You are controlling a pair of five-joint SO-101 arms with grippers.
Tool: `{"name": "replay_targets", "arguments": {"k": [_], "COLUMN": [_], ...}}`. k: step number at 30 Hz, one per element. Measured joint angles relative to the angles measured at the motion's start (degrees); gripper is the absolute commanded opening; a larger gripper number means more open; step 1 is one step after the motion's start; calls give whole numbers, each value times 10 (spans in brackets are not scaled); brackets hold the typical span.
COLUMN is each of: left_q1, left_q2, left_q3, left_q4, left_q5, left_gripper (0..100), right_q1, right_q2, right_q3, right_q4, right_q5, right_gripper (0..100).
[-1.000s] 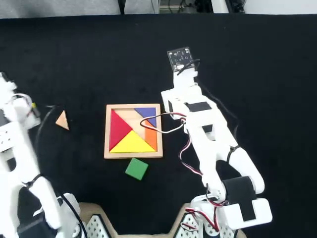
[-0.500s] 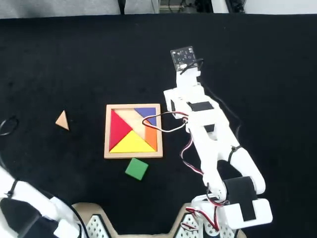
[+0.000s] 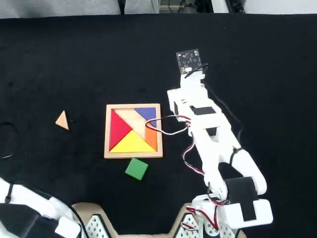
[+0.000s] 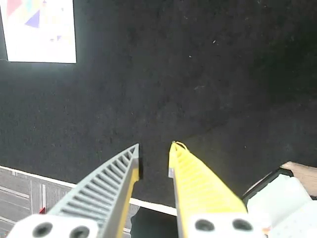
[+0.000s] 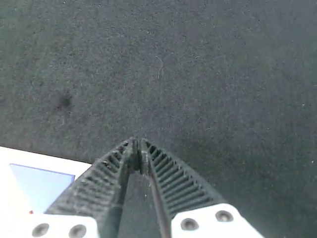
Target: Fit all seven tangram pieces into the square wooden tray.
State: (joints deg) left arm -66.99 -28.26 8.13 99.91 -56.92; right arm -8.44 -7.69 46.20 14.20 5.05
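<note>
The square wooden tray [image 3: 133,155] is seen in the middle of the black bench [image 3: 74,59], with red, yellow, blue and orange pieces laid inside. A green square [image 3: 136,168] lies just at its near side, and a small tan triangle [image 3: 62,120] is placed well to the left (both outside the tray). The right end effector [image 5: 134,148] is closed on nothing. The left end effector [image 4: 153,151] is parted a little and is empty.
</note>
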Motion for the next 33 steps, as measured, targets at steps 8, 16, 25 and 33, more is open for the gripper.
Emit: {"name": "replay_targets", "arguments": {"k": [8, 16, 25, 33], "left_q1": [166, 372, 404, 405], "left_q2": [1, 1, 1, 118], "left_q3": [62, 266, 332, 267], "left_q4": [4, -213, -369, -360], "left_q5": [109, 275, 404, 410], "left_gripper": [113, 116, 273, 248], "right_q1": [1, 1, 1, 13], "right_q2": [0, 0, 41, 47], "right_q3": [0, 0, -2, -5], "right_q4": [0, 0, -1, -1], "right_q5": [0, 28, 37, 37], "right_gripper": [15, 15, 15, 15]}}
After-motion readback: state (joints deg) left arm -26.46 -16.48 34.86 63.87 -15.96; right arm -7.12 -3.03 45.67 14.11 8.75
